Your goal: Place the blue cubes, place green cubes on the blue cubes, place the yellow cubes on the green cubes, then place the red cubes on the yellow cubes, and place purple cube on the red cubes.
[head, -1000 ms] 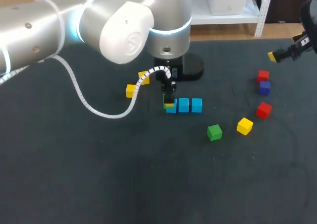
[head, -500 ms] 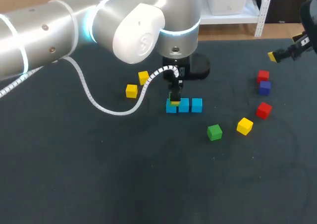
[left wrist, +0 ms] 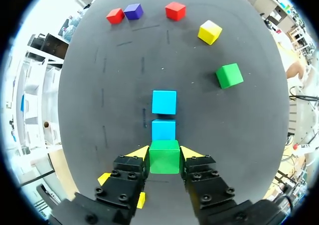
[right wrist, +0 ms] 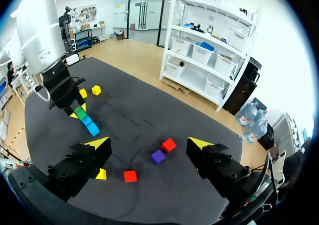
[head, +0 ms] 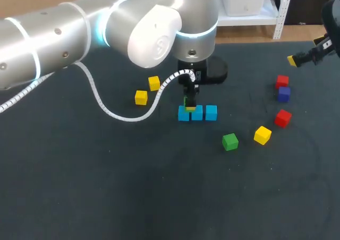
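Green plastic cube [left wrist: 164, 157] is clamped on two sides in our left jaws, directly over the end block of the row of three light-blue plastic cubes [left wrist: 164, 102]. We hold it square to the row so it should seat flush. Our right jaws stand wide and empty.

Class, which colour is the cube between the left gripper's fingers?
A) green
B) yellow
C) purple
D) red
A: the left wrist view shows a green cube touched on both sides by the yellow tips of the left gripper.

Bright, even overhead light; faint soft shadows.
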